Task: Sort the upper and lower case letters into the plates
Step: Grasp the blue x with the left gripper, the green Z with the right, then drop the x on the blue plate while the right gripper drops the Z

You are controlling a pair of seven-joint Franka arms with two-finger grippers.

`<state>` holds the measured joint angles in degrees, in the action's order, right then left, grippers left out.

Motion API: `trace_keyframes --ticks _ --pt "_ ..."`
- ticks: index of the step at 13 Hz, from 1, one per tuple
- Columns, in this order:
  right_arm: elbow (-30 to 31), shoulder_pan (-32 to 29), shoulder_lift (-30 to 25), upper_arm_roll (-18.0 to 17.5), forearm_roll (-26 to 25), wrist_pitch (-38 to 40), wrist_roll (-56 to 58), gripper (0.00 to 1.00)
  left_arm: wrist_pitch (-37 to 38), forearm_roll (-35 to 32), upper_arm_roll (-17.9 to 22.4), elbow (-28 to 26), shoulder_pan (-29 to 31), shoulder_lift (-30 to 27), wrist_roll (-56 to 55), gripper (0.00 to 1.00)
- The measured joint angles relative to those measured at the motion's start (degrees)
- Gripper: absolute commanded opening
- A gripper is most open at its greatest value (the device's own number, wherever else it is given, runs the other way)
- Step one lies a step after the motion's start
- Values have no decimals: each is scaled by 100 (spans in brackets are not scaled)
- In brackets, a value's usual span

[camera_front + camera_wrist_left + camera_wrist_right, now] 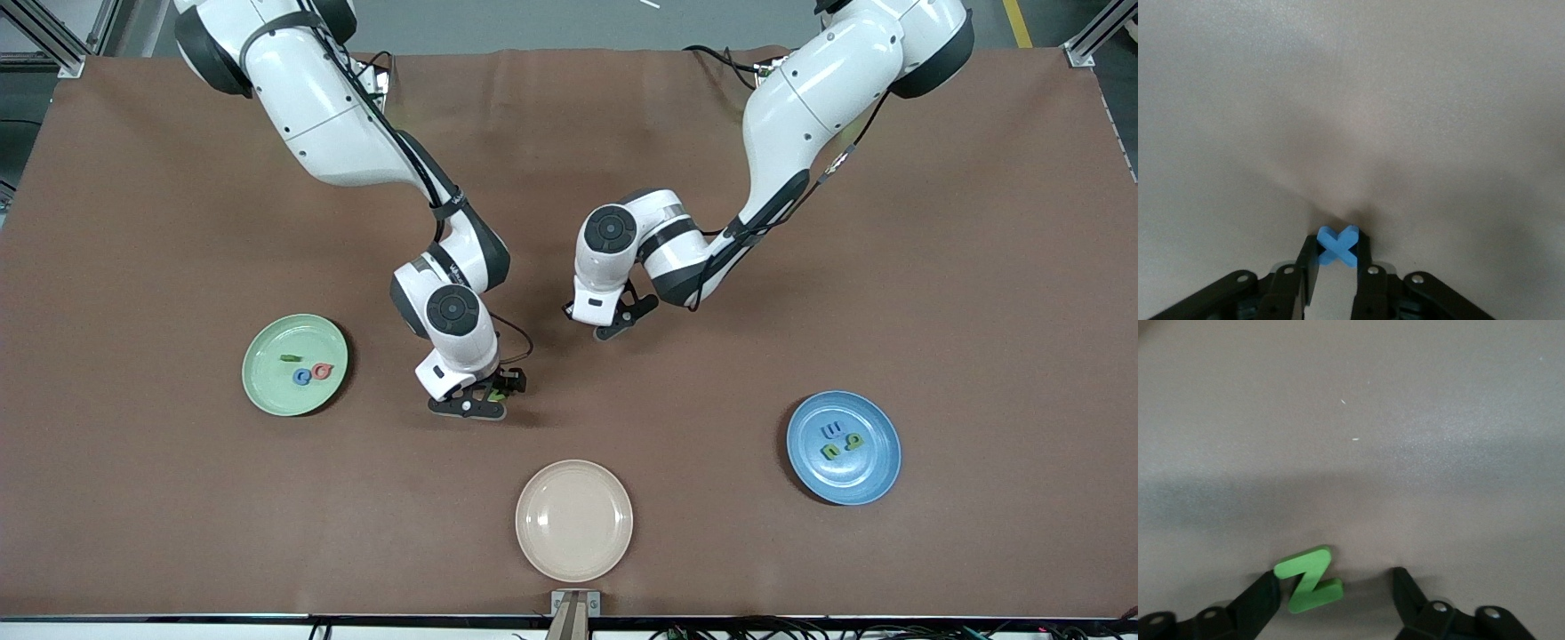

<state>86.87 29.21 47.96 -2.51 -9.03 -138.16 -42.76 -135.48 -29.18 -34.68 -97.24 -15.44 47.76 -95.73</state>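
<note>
A blue cross (1337, 245) is clamped in the left claw (1336, 263); a green Z (1308, 579) lies between the right claw's (1335, 597) wide jaws, ungripped. Lifting toward a plate is judged next.

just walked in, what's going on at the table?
Both arms are picking up toy letters. The left gripper is shut on a blue X. The right gripper has its fingers open around a green Z. The green plate holds three pieces, the blue plate three; the beige plate is empty.

Beige plate (574, 520) on the brown tablecloth (933, 267) — nearest the front camera.
</note>
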Motion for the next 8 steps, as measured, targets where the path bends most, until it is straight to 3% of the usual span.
trace_keyframes --ticks 3,5,6,8 --pt "-31 1 0 3 -16 -4 57 38 25 -4 63 231 147 -20 50 0" --pt "-35 2 5 7 -19 -88 93 8 331 -14 64 583 501 -133 460 0" --pt "-37 1 5 12 -19 -111 125 0 492 -16 64 729 710 -225 788 0" --pt "-36 -5 7 29 -19 -134 146 0 675 -17 62 869 1214 -423 1698 0"
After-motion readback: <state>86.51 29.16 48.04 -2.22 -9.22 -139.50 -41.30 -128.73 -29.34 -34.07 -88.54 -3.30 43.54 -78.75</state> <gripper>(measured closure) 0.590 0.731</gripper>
